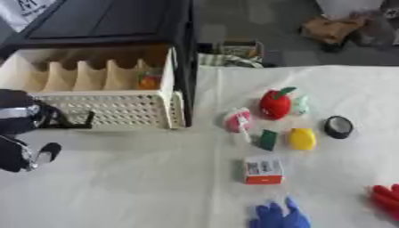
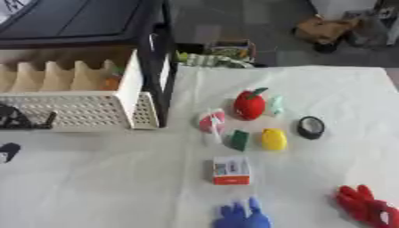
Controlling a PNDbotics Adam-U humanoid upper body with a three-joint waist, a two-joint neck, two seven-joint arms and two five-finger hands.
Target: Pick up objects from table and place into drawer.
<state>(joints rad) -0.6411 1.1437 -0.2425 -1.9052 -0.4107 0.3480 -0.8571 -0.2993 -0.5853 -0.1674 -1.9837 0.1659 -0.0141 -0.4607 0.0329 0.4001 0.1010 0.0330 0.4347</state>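
**Drawer standing open, objects waiting on the tabletop**

The left hand (image 1: 23, 153) is showing at the left edge, just in front of the cream drawer (image 1: 117, 109); whether its fingers are open or closed cannot be told. The drawer is sitting pulled out of the black cabinet (image 1: 101, 20), with an orange item (image 1: 148, 81) lying inside near its right wall. On the white tabletop (image 1: 140, 187), a red apple toy (image 1: 275, 103), a yellow object (image 1: 302, 139), a green piece (image 1: 268, 139), a pink-and-white item (image 1: 238, 119), a black round thing (image 1: 338, 127) and a white-and-orange box (image 1: 262, 170) are lying clustered. A blue glove-like shape (image 2: 243, 216) and a red one (image 2: 366, 207) are lying near the front edge.
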